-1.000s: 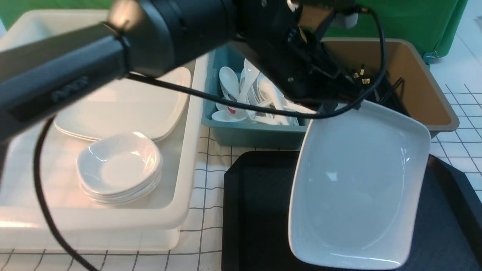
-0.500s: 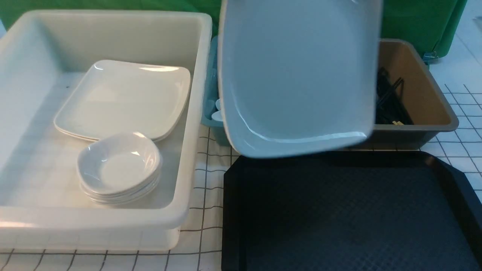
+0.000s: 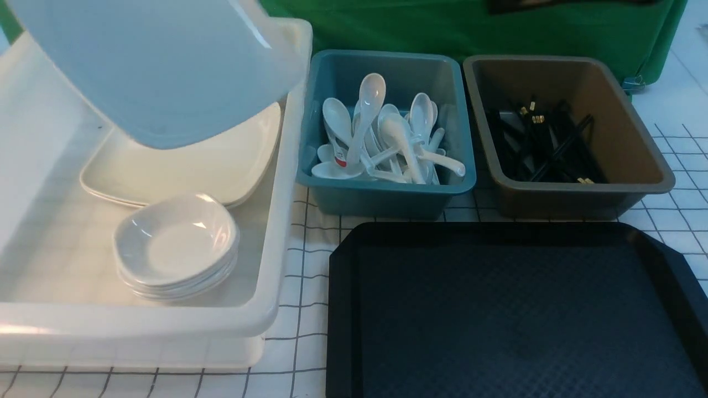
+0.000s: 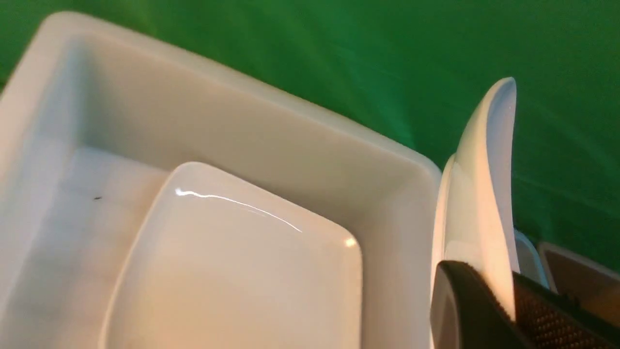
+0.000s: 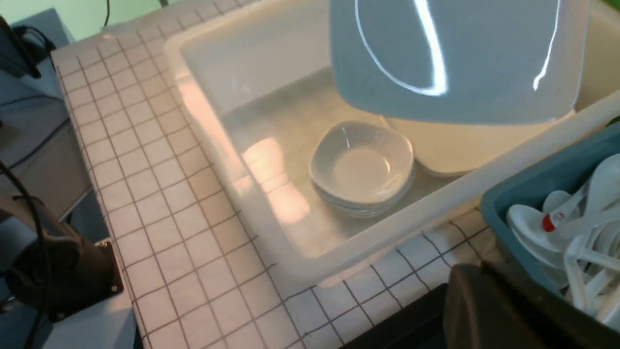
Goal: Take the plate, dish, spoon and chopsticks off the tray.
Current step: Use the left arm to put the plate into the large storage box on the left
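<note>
The left fingers (image 4: 465, 310) pinch the tilted plate (image 3: 155, 72) over the stacked plates (image 3: 221, 160) in the bin (image 3: 276, 309). The right fingers (image 5: 484, 315) are closed.

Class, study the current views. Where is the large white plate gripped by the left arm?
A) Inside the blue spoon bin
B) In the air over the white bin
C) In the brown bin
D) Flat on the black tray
B: the plate, pinched at its rim by the left fingers, hangs tilted over the white bin and its stacked plates.
</note>
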### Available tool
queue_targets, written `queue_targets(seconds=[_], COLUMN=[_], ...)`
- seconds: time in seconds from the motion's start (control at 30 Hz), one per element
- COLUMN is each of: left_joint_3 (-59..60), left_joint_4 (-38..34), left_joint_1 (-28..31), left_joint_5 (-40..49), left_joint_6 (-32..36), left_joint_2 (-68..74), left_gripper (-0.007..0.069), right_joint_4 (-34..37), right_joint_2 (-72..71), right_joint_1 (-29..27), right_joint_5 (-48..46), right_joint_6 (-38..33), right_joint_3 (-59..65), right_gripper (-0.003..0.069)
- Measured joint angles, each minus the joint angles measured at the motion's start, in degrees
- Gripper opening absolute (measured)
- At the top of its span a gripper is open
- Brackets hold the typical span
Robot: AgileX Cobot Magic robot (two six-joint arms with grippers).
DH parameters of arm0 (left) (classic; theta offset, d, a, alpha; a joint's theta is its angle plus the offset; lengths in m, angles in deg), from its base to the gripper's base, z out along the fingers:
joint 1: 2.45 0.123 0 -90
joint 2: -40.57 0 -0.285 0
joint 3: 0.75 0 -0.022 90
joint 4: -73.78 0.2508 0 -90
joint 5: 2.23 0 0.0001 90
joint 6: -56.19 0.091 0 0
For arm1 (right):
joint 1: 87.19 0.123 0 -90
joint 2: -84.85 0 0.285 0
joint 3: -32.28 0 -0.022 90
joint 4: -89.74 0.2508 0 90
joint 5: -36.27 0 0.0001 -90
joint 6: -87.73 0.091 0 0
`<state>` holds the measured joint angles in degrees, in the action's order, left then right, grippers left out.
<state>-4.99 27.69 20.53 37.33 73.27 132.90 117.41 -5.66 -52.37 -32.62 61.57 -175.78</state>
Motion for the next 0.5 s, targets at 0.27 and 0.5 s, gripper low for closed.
queue_targets(seconds=[0.27,0.5], left_joint_3=[15.9,16.7], left_joint_4=[-19.9,-26.8], left_joint_1=[-0.5,-5.5], left_joint_5=[-19.5,-25.7], left_joint_6=[10.8,13.2], left_joint_2=[3.7,11.5], left_gripper=[0.0023,0.0023], right_joint_4=[-3.3,-3.7], right_joint_2=[9.0,13.0], right_joint_1=[7.1,7.4], right_joint_5=[3.3,2.1], right_joint_6=[2.7,5.4], right_joint_3=[-6.0,-9.0], right_gripper=[0.0001,0.0001])
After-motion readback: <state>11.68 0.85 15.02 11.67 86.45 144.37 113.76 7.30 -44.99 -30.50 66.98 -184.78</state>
